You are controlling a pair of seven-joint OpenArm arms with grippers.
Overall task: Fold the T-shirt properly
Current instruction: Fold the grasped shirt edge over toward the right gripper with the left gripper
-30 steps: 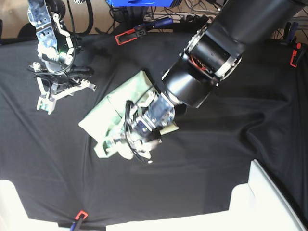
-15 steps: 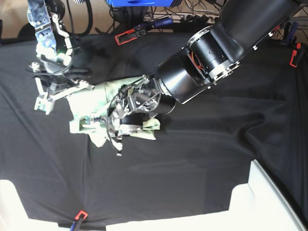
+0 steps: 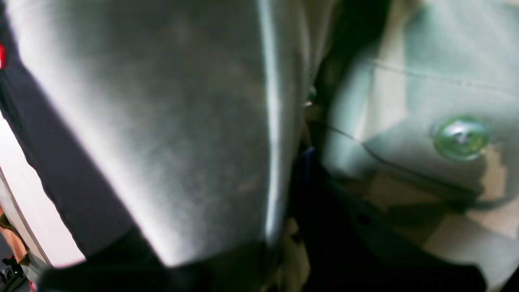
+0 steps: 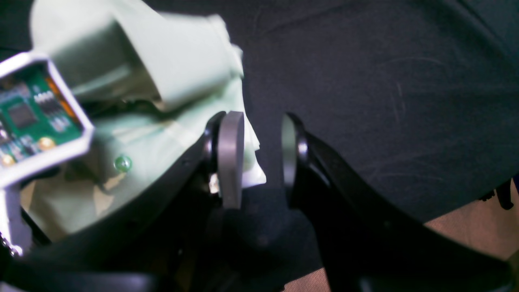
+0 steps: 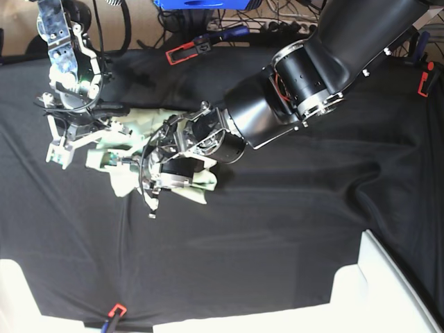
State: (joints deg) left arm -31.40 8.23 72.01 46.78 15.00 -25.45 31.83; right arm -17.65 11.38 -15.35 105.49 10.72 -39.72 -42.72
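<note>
The pale mint-green T-shirt (image 5: pixel 186 177) lies bunched in a heap on the black table cloth, left of centre. My left gripper (image 5: pixel 155 177) reaches in from the right and is buried in that heap, shut on a fold of the T-shirt. Its wrist view is blurred, filled by a big grey-white fold of the shirt and more pale fabric (image 3: pixel 446 61). My right gripper (image 5: pixel 84 142) hangs at the shirt's left edge. In its own view the two grey pads (image 4: pixel 231 158) stand apart over black cloth, with a corner of the shirt (image 4: pixel 178 73) just behind the left pad and nothing between them.
The black table cloth (image 5: pixel 277 236) covers the whole table, with wrinkles at the right. Red clamps (image 5: pixel 182 53) hold it at the back edge, at the right (image 5: pixel 424 82) and at the front (image 5: pixel 115 310). A white bin (image 5: pixel 388 291) stands at the front right corner.
My left arm has pulled the T-shirt up and to the left, right against the right gripper, and the shirt is more bunched. The right gripper has barely shifted.
</note>
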